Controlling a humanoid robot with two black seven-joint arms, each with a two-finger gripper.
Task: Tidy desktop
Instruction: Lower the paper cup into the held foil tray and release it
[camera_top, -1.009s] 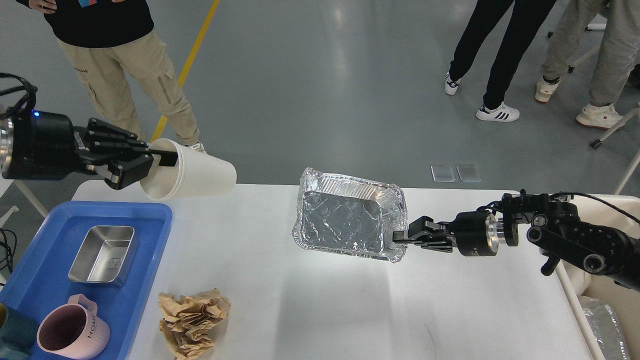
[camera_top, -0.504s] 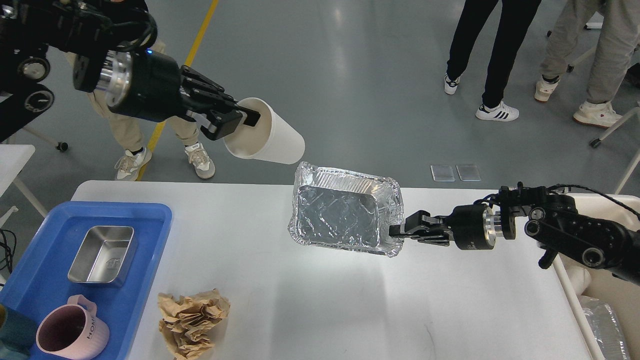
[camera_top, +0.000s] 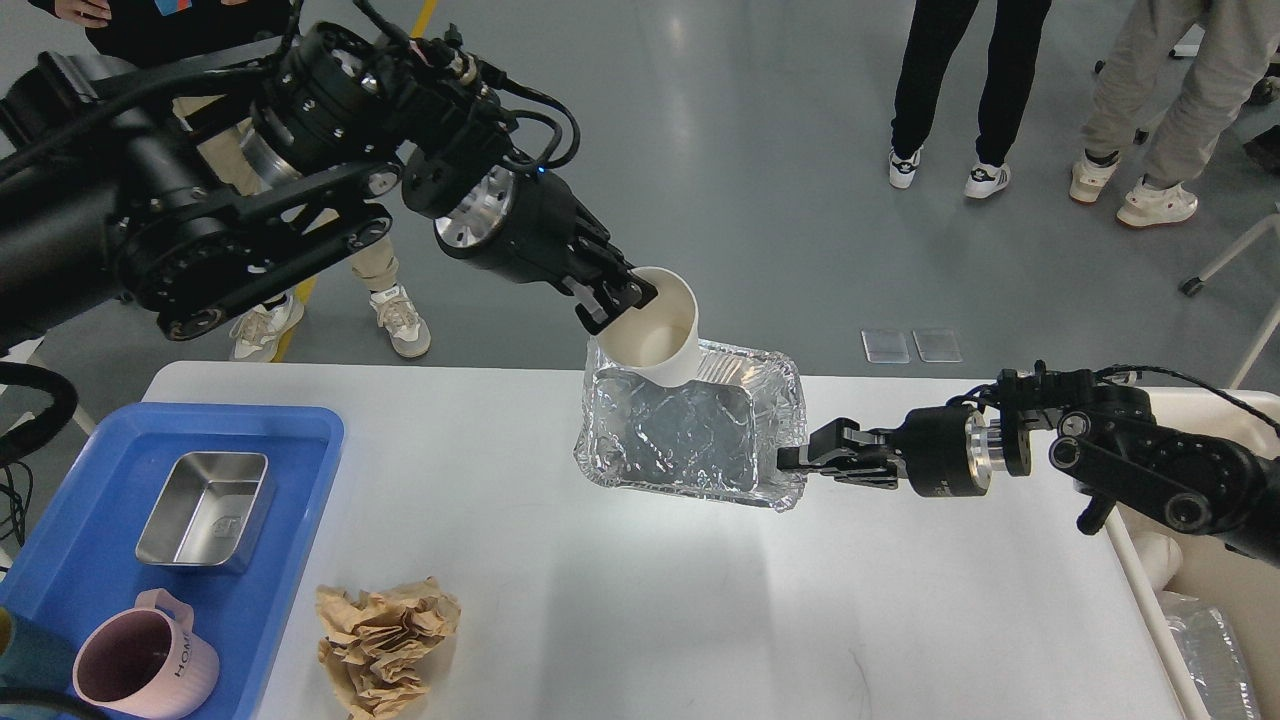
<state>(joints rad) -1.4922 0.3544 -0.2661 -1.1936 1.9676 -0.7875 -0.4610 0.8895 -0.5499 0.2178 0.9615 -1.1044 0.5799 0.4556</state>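
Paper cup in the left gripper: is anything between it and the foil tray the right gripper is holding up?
Nothing visible. The paper cup, gripped at its rim by the left gripper, already overlaps the foil tray at its far rim. The right gripper pinches the tray's right edge, clear of the cup.

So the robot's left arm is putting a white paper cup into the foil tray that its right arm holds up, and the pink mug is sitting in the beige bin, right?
Not quite. In the head view the pink mug sits in the blue tray, not a beige bin. The rest holds: the left gripper has the white paper cup at the foil tray, held by the right gripper.
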